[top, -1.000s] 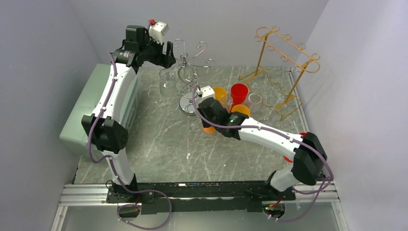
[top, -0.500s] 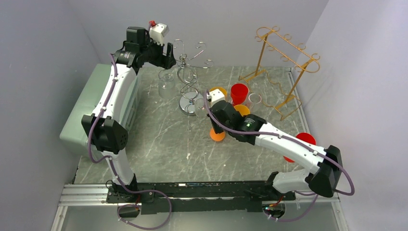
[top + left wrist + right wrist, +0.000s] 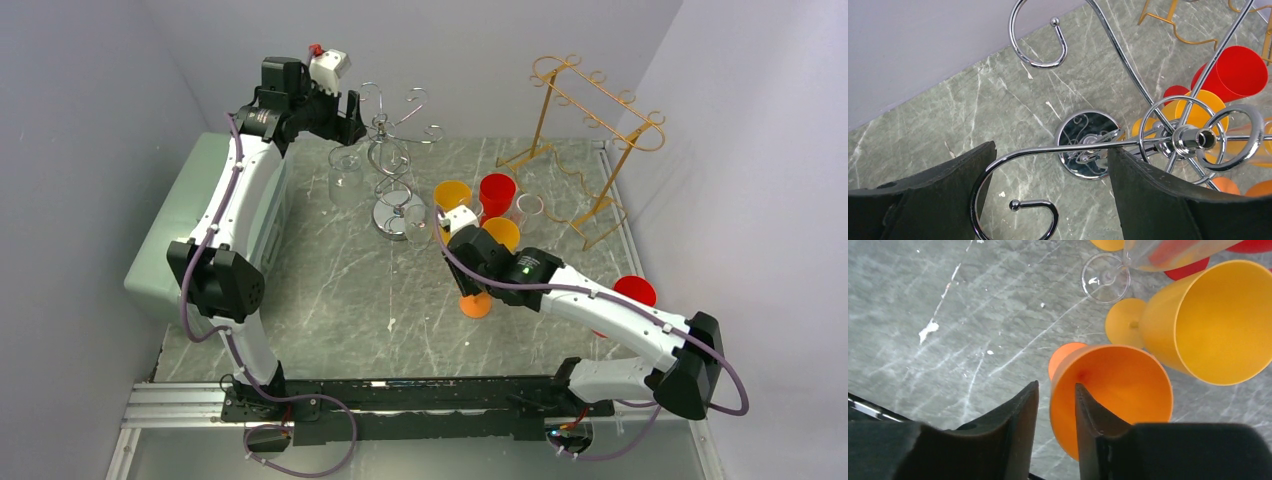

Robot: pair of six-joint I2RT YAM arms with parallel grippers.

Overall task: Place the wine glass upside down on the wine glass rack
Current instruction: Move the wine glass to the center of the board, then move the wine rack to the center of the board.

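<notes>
Orange wine glass (image 3: 476, 303): stands upright on the table (image 3: 330, 290), foot down and mouth up, near the middle and well apart from either rack. It is not yet inverted.
Right gripper (image 3: 1056, 390): reaches down over the glass with its jaws narrowly parted astride the rim, one finger outside the bowl and one inside. A rim pinch suits lifting a stemmed glass, but I cannot tell whether the jaws press the wall or sit loose around it.
Left gripper (image 3: 1050, 150): released and spread wide, holding nothing, raised at the rack's top with a curled chrome arm passing between its fingers. Probably stationed there to receive or guide a glass onto a hook.
Chrome wine glass rack (image 3: 392, 160): upright at the far side of the table, with its round base below the hub.
Neighbours: a yellow glass (image 3: 1213, 325) sits just beside the orange one, a clear glass (image 3: 1105, 280) beyond, and a red glass (image 3: 497, 190) farther back.
Gold rack (image 3: 590, 140): far right, untouched.
Stage: early, judging by the glass being upright and far from the hooks.
Risk: a rim grip may slip when the glass is turned over.
</notes>
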